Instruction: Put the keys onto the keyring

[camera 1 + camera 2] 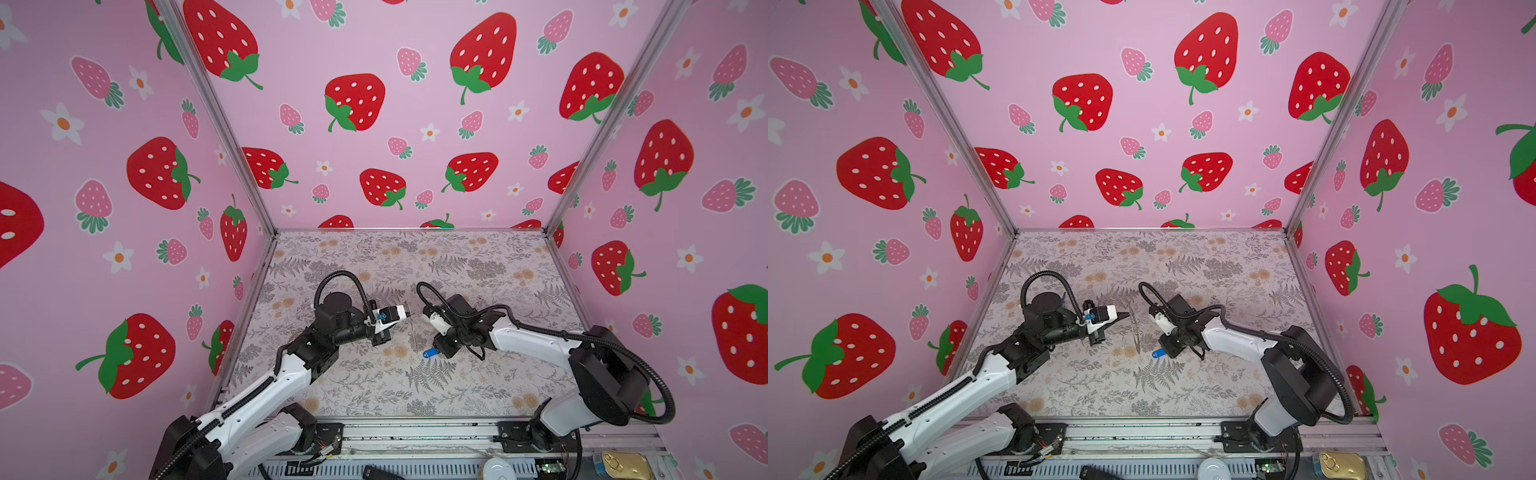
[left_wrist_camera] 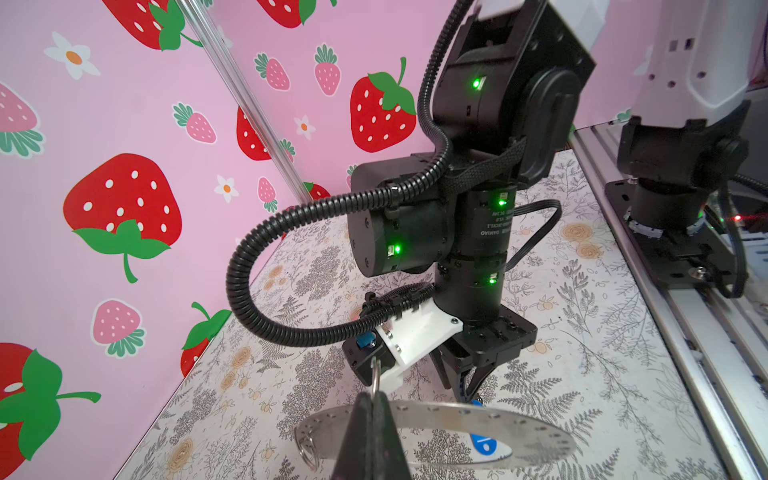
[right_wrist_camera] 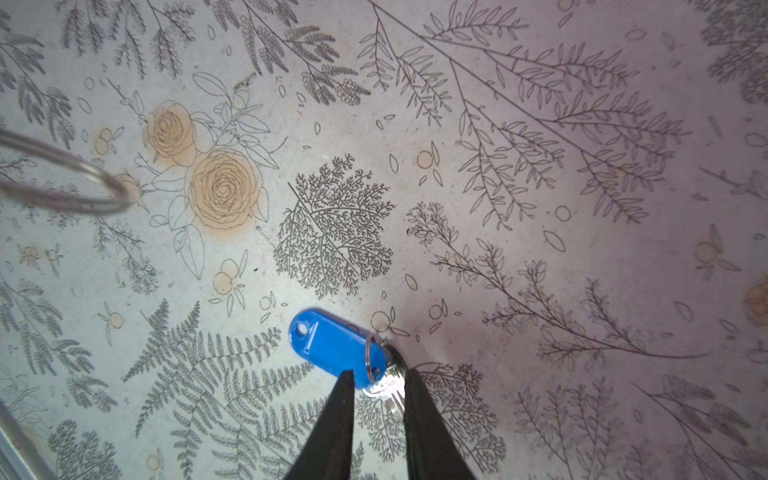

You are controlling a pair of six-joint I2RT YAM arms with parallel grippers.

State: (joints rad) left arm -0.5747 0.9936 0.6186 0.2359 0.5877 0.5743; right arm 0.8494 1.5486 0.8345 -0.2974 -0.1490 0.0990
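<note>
A: keys (image 3: 332, 353) status?
B: blue oval tag, silver loop, flat on table (image 3: 561, 257), 4 o'clock of keyring (image 1: 1133, 328)
A: grippers?
B: right gripper (image 3: 378, 380) slightly spread, straddling the keys' metal end. Left gripper (image 2: 371, 405) pinching keyring rim, disc upright

A table (image 1: 374, 266) printed with grey ferns and tan roses stands between pink walls (image 1: 395, 104) patterned with strawberries and flowers. Along its near edge runs a metal rail (image 1: 415, 434). Beyond that, toward the near right corner, lie a white round object (image 1: 497, 470) and a gold-coloured object (image 1: 623, 462).
</note>
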